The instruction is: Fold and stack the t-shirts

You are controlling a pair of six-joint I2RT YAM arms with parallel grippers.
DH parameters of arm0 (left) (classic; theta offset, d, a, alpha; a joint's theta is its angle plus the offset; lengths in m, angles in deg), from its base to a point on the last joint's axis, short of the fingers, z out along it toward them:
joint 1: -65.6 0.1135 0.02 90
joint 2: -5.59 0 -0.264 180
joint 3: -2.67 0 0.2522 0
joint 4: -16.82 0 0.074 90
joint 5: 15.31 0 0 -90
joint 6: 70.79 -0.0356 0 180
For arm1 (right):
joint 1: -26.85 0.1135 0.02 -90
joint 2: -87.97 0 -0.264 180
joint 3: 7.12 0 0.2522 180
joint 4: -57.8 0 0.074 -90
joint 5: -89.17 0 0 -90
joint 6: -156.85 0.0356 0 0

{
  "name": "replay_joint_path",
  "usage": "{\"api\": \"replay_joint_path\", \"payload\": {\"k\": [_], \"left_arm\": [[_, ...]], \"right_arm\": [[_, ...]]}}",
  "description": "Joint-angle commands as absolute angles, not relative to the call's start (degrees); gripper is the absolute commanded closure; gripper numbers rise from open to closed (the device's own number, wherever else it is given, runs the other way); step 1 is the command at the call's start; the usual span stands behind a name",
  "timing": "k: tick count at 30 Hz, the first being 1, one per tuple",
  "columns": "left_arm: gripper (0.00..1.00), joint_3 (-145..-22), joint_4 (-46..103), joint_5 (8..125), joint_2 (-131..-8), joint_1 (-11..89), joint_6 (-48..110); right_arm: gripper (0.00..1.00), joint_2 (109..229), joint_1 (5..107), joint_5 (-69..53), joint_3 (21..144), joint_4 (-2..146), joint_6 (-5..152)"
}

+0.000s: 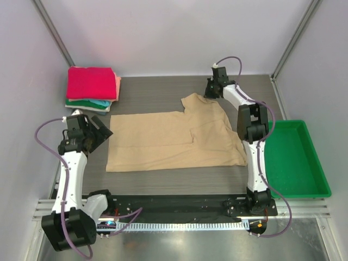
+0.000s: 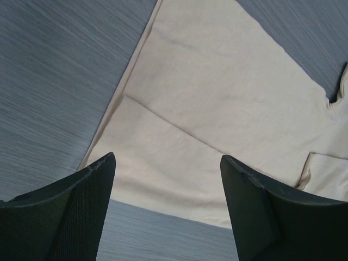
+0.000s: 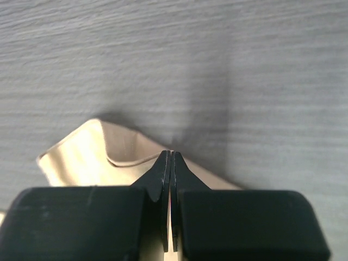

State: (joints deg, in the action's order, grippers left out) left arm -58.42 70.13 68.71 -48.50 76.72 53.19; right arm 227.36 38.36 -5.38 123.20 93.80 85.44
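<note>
Closest to the lens, the right gripper (image 3: 171, 155) has its two dark fingers pressed together with a thin strip of tan cloth pinched between them. From overhead it sits far and right of centre, holding the sleeve (image 1: 196, 100) of the tan t-shirt (image 1: 163, 141), which rises there in a small peak off the grey table (image 1: 157, 87). The rest of that shirt lies spread flat across the middle of the table. One straight edge along the left and a fold line through its body suggest that part of it is already turned in. The left gripper (image 2: 167, 157) hangs over the shirt's left edge with its fingers wide apart, touching nothing. My reading is that the folding of this shirt is at the sleeve stage. The next move calls for the right arm to carry the pinched sleeve toward the near side, lay it across the body and let go without dragging the whole shirt. The left gripper would need to come down onto the left edge to steady or lift it. At the far left corner sits the stack of folded t-shirts (image 1: 92, 87), pink-red on top, then salmon, teal and green beneath, waiting for this one. To the right, near the table's edge, the green tray (image 1: 322, 185) shows nothing inside it.
</note>
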Motion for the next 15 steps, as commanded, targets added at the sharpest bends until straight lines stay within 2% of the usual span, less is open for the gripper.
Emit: {"api": "replay_joint_path", "payload": {"k": [1,15], "left_arm": [[0.22,-62.77,64.6,71.17,-52.15,77.11,52.7],[0.36,-75.24,56.77,76.34,-81.14,75.18,55.25]], "right_arm": [[0.99,219.37,38.1,-7.51,120.04,90.45,86.36],[0.99,203.99,37.23,-12.69,97.81,81.94,89.52]]}}
